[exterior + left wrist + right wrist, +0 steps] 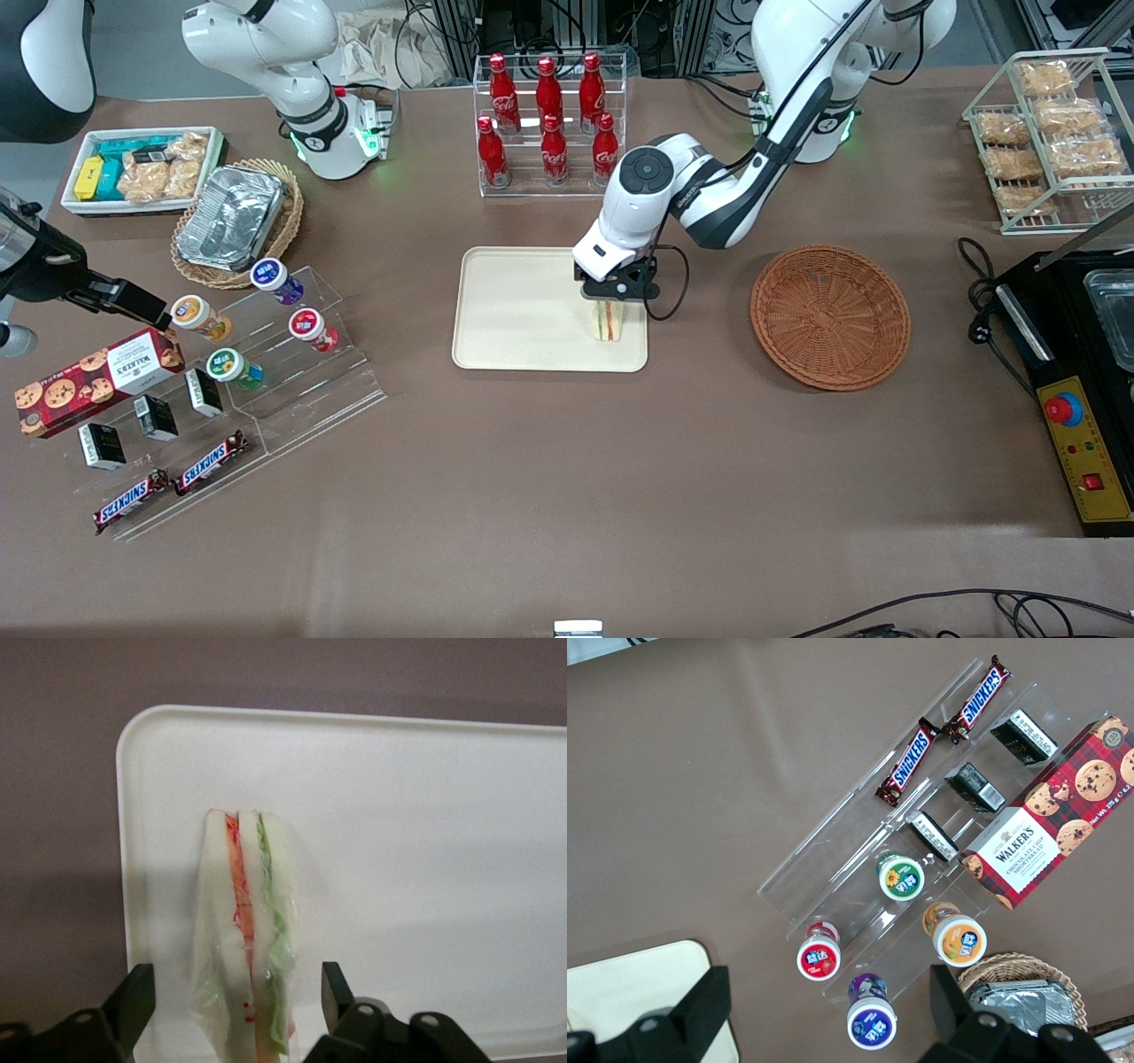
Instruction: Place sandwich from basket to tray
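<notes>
On the tray [514, 310], sandwich [607, 321] stands on edge under the spread tool [618, 297].

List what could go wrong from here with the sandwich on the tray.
1. The sandwich stands upright on a narrow edge, in loose film, between the open gripper fingers; it may topple as the gripper lifts away.
2. A finger could snag the film and drag the sandwich.
3. It sits close to the tray's edge nearest the basket, so a tip could carry it over the rim.
</notes>
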`<control>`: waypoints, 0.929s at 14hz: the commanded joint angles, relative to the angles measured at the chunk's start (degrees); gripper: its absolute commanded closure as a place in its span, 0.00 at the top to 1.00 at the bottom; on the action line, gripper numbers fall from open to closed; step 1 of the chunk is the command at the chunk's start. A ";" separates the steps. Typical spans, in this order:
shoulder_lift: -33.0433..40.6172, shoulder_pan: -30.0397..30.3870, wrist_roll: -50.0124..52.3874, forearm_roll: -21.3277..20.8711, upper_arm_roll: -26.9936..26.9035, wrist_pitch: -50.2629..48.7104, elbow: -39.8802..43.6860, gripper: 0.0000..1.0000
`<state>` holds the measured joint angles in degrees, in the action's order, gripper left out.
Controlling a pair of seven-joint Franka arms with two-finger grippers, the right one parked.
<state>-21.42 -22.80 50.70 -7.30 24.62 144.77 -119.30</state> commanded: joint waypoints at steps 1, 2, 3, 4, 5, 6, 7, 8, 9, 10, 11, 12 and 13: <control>7.16 3.01 -0.07 -0.78 -0.10 -8.42 0.03 0.99; 9.62 4.85 -0.16 -0.52 -0.01 -11.15 0.03 0.99; 11.82 6.78 -0.51 -0.52 0.17 -14.48 0.03 0.99; 14.10 8.28 -3.04 -0.43 0.25 -17.47 0.03 0.99; 16.65 9.95 -7.15 0.44 0.17 -20.11 0.03 0.99; 18.50 11.88 -9.54 1.58 0.17 -22.49 0.55 1.00; 20.09 14.16 -11.48 3.33 0.17 -25.82 1.78 0.99; 20.97 16.36 -13.41 4.83 0.17 -29.50 4.14 0.99; 20.98 18.99 -15.52 5.62 0.17 -33.81 7.55 0.99; 20.63 21.63 -17.28 6.15 0.17 -38.63 11.33 0.99; 20.20 24.09 -18.43 6.68 0.08 -42.86 15.11 0.99; 20.10 26.64 -20.62 6.51 0.08 -45.77 17.50 0.99; 20.54 28.67 -25.16 5.99 -0.01 -47.72 18.56 0.99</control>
<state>0.09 1.84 31.22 -1.96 23.82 101.89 -105.24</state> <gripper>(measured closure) 0.004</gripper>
